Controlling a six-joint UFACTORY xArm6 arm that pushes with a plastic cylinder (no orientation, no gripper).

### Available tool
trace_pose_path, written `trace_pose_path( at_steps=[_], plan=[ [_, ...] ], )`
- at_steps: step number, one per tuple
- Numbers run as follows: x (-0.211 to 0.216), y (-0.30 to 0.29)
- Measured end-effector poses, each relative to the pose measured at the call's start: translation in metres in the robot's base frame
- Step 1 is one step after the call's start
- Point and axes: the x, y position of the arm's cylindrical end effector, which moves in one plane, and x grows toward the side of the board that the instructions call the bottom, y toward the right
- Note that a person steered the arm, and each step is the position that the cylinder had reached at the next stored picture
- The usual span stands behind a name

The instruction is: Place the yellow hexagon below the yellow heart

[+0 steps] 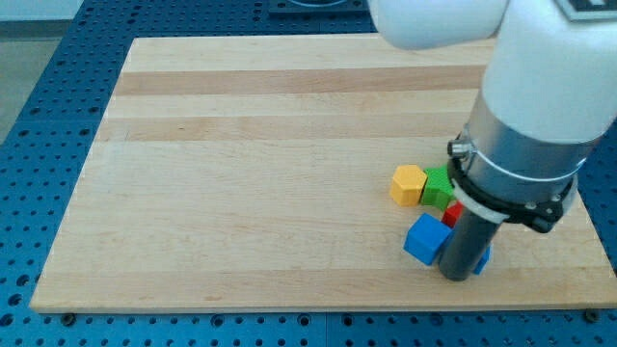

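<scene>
One yellow block (408,183) lies at the board's right, and I cannot tell whether it is the hexagon or the heart. No second yellow block shows; the arm hides part of this area. A green block (439,185) touches the yellow block's right side. A red block (450,214) peeks out just below the green one. A blue cube (426,239) lies below them. My tip (457,276) is at the lower end of the dark rod, right beside the blue cube's right edge and below the red block. A sliver of another blue block (483,258) shows to the rod's right.
The wooden board (270,173) lies on a blue perforated table (58,87). The arm's white and grey body (530,106) covers the board's upper right. The blocks lie close to the board's bottom edge and right edge.
</scene>
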Motion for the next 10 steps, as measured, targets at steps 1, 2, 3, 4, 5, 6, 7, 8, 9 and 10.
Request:
trace_pose_path(
  at_steps=[1, 2, 3, 4, 5, 6, 7, 8, 9, 10],
  plan=[
    [-0.010, 0.000],
    [-0.025, 0.002],
    [-0.019, 0.003],
    [0.001, 0.011],
    [0.004, 0.022],
    [-0.004, 0.045],
    [-0.023, 0.061],
    [-0.036, 0.077],
    [-0.051, 0.087],
    [-0.044, 0.088]
  ],
)
